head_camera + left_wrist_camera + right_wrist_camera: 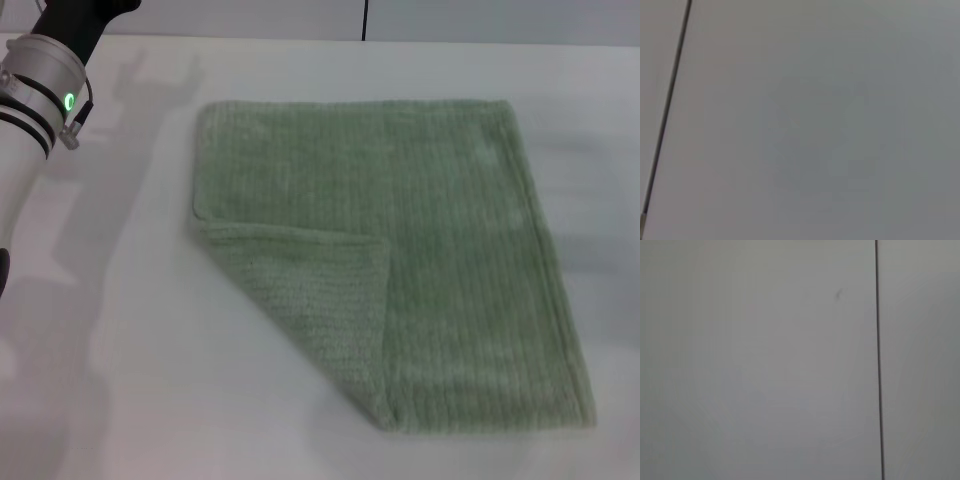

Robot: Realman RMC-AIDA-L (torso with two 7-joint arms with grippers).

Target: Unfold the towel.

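Observation:
The pale sage-green towel lies flat on the white table in the head view. Its near-left corner is folded over onto the cloth as a triangular flap. The rest of the towel lies spread out. My left arm shows at the far left edge, raised beside the table; its gripper is out of view. My right arm and gripper are out of view. Both wrist views show only a plain pale surface with a thin dark seam.
The white table extends around the towel on all sides, with bare surface left of and in front of it. A dark vertical seam marks the wall behind the table.

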